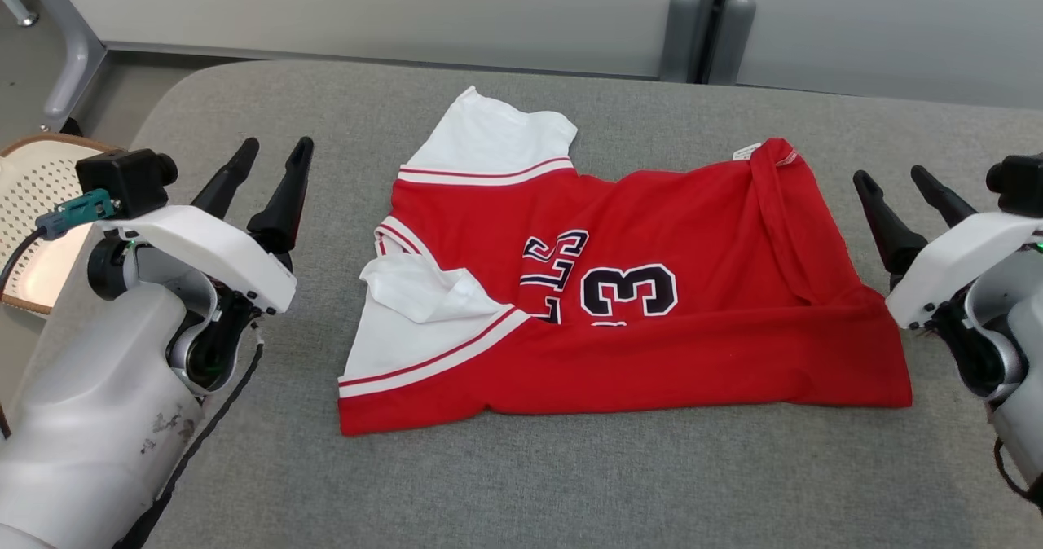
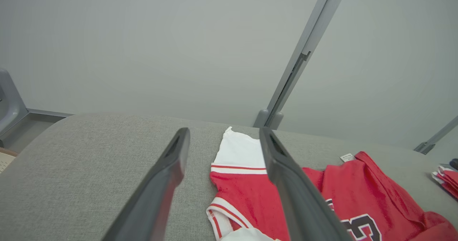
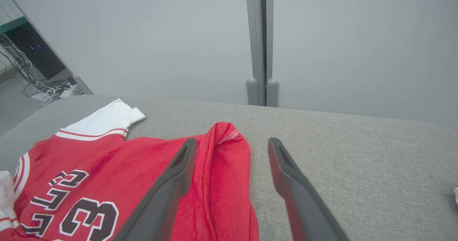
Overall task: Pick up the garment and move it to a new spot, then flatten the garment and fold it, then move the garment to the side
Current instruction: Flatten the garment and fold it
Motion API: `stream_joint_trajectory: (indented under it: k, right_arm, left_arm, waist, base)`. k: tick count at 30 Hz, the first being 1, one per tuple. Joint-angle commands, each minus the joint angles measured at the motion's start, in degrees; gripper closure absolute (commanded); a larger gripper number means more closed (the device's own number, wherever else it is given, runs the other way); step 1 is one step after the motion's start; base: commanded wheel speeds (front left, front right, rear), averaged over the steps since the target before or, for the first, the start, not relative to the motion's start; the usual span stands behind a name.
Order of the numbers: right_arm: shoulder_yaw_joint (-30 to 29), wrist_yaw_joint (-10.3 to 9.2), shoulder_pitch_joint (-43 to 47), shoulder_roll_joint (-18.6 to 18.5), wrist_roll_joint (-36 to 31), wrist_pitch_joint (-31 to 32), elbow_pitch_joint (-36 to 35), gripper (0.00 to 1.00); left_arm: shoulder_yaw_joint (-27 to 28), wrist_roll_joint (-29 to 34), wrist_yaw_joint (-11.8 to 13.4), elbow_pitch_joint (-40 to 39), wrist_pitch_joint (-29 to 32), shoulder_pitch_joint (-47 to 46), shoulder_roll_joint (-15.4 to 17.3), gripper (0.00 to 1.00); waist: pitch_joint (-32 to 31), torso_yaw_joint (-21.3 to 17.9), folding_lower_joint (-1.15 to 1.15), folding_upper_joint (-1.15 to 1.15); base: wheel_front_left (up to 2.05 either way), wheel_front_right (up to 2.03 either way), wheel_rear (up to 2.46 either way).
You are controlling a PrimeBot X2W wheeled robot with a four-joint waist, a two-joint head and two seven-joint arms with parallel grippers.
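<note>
Two grippers in view, both with fingers spread wide and nothing between them: left gripper (image 1: pixel 277 148) beside the left end of the garment (image 1: pixel 652 345), right gripper (image 1: pixel 890 176) just beside its right end, neither touching the cloth. Red garment lying in the middle of the grey padded table (image 1: pixel 521 484), doubled over with a smooth fold along the near edge. White sleeves with red stripes at the left end, far sleeve (image 1: pixel 489 138) flat and pointing toward the back, near sleeve (image 1: pixel 424 313) rumpled by the collar. Dark lettering and a large 3 partly tucked under the fold. Small white tag (image 1: pixel 745 151) at the far right corner. Behind the table, a pale partition wall (image 1: pixel 367 3); off to the left, a perforated basket. Seen from the right wrist, one of the right fingers (image 3: pixel 171 187) in line with the red hem.
</note>
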Motion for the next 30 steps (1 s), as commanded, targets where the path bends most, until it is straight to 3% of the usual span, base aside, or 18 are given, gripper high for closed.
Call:
stream_joint_trajectory:
  k: [1,4,7,11,16,22,30]
  right_arm:
    - [-0.1,0.00,1.4,0.7,-0.1,-2.0,-1.0,0.00]
    - [-0.3,-0.01,3.6,1.2,-2.2,-8.0,-2.9,0.00]
    - [-1.7,0.00,6.1,3.0,-4.8,-13.0,-4.0,0.00]
    - [-6.2,-0.01,10.2,5.4,-9.5,-15.7,-5.9,0.00]
    - [-14.0,0.00,15.8,9.3,-15.4,-16.0,-11.1,0.00]
    - [-23.3,0.00,25.7,16.5,-23.9,-16.0,-19.7,0.00]
    - [-25.3,0.00,28.9,20.1,-28.2,-16.0,-21.5,0.00]
  left_arm:
    - [2.8,0.0,0.3,-1.4,-0.3,1.0,-0.4,0.00]
    - [12.9,5.6,1.7,-6.1,-0.4,5.3,-1.1,0.00]
    - [22.2,9.5,3.4,-10.5,-0.3,12.3,-4.2,0.00]
    - [30.1,17.5,4.0,-16.8,-0.3,20.3,-7.8,0.00]
    - [35.6,25.4,3.5,-22.0,-0.3,27.3,-11.8,0.00]
    - [41.6,33.8,1.7,-25.1,-0.3,35.9,-17.9,0.00]
    - [46.0,38.4,-0.2,-24.4,-0.3,38.8,-21.2,0.00]
  waist:
    - [-1.1,0.1,0.00,0.00]
    - [-2.3,0.0,0.00,0.00]
    - [-3.5,-0.2,0.00,0.00]
    - [-4.9,-0.3,0.00,0.00]
    - [-5.9,-0.5,0.00,0.00]
    - [-6.4,-0.9,0.00,0.00]
    - [-5.6,-1.4,0.00,0.00]
  base:
    - [0.00,0.00,0.00]
    - [0.00,0.00,0.00]
    - [0.00,0.00,0.00]
    - [0.00,0.00,0.00]
    - [0.00,0.00,0.00]
    - [0.00,0.00,0.00]
    - [0.00,0.00,0.00]
